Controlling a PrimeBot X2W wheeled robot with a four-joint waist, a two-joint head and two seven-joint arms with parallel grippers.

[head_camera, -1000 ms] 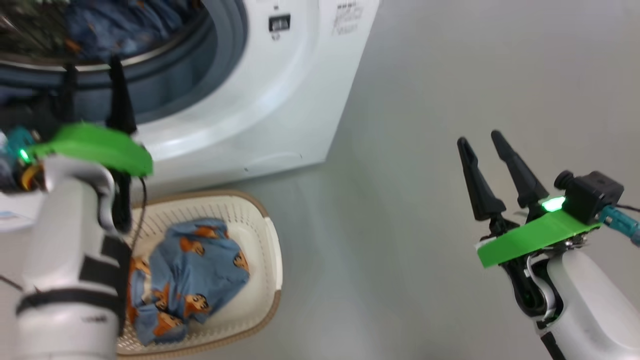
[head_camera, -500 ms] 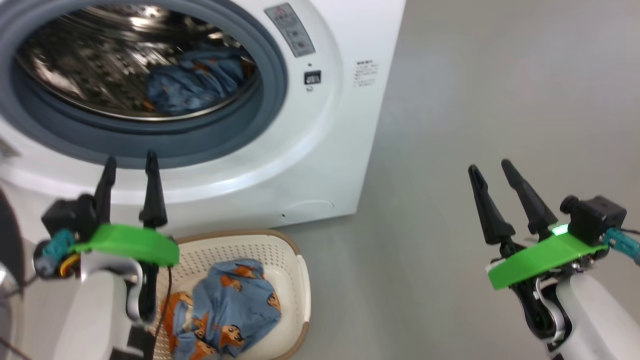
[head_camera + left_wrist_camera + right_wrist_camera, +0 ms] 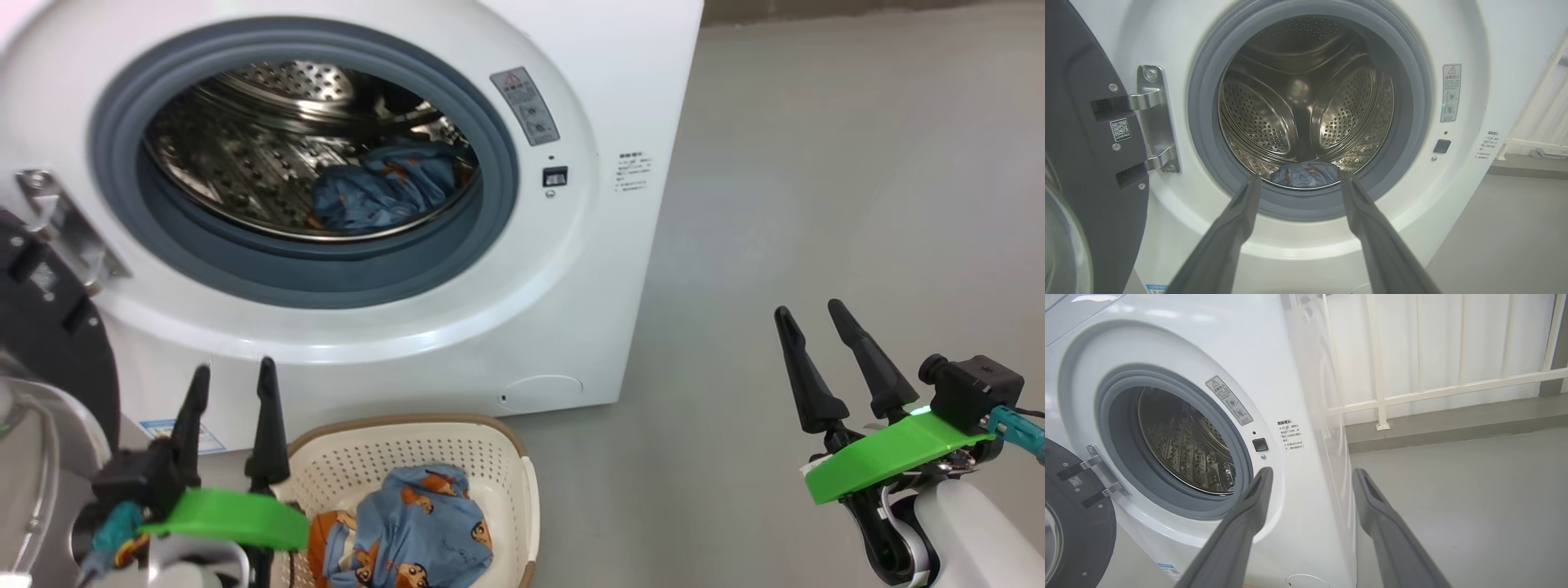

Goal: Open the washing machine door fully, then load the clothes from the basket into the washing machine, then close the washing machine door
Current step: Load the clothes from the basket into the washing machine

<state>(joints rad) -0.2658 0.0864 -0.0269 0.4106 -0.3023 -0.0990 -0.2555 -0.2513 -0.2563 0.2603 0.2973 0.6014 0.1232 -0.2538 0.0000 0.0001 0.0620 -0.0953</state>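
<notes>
Basket [image 3: 457, 431], clothes [image 3: 424, 531] — cut off below.

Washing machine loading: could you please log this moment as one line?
door open | drum: one garment inside | basket: clothes inside | left gripper open, empty | right gripper open, empty

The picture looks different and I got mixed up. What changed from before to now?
The camera tipped up, so the whole picture slid. The left fingers pulled back from the washer opening, open and empty. Nothing was grabbed. The right fingers stayed open; clothes stayed in the basket and the drum.
</notes>
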